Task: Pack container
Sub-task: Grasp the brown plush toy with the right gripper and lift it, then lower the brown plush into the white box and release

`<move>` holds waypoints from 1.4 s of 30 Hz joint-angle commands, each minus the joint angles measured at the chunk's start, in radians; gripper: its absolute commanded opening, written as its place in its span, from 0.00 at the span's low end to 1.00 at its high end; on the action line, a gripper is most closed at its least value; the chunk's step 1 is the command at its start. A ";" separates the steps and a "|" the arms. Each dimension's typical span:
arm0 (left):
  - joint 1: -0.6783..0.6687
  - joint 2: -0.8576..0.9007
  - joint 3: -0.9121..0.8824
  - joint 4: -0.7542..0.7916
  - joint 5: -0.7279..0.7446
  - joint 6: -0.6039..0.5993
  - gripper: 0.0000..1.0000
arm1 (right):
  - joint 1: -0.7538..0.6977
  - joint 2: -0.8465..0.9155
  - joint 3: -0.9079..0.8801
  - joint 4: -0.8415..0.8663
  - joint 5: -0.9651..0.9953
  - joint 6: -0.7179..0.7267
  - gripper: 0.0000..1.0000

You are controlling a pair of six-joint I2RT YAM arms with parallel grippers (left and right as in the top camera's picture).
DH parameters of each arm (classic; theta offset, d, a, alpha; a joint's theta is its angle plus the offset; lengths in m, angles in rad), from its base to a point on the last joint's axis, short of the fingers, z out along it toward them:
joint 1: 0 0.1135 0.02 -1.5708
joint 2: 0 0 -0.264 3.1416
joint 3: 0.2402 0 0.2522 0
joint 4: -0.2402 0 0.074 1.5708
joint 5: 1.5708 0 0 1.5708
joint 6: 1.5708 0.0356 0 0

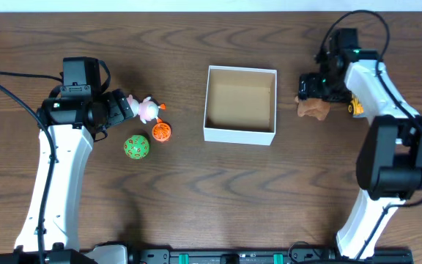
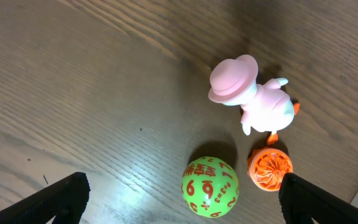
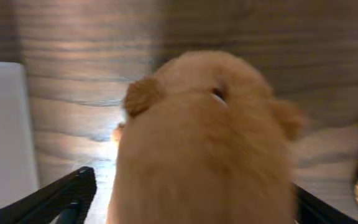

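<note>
- The right gripper (image 1: pixel 311 100) is hovering over a fuzzy tan-brown plush animal (image 3: pixel 204 155), with its jaws spread wide on either side of the toy. From the wrist view I cannot tell whether the fingers (image 3: pixel 61 199) are touching the fur.
- The plush is lying on the dark brown wooden table (image 1: pixel 218 198), just to the right of the container.
- A small yellow and black object (image 1: pixel 355 105), too blurred to identify, is sitting right of the plush, close against the right arm.
- The left gripper (image 1: pixel 123 108) is hanging released and grasping nothing, its black fingers (image 2: pixel 55 199) standing wide apart above the wood.
- A pale pink duck-like figure with a round hat and orange feet (image 2: pixel 253 99) is resting just to the right of that gripper.
- A small orange ribbed ball (image 2: pixel 270 169) is sitting just beside the figure's feet, on the near side.
- A green ball with red numbers (image 2: pixel 209 186) is lying close to the orange one, to its left and a little nearer.
- The container, a square shallow box with white outer walls and a tan cardboard inside (image 1: pixel 239 134), is sitting open-topped in the middle of the table. It is lying between the two arms, well apart from the three toys on the left.
</note>
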 commanded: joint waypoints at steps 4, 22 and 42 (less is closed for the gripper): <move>0.004 0.004 0.019 -0.003 0.006 0.020 0.98 | 0.019 0.051 0.018 -0.011 0.066 0.055 0.59; 0.004 0.004 0.019 -0.003 0.006 0.020 0.98 | 0.158 -0.196 0.211 -0.179 0.072 0.108 0.01; 0.004 0.004 0.019 -0.003 0.006 0.020 0.98 | 0.595 -0.064 0.243 -0.005 0.201 0.488 0.02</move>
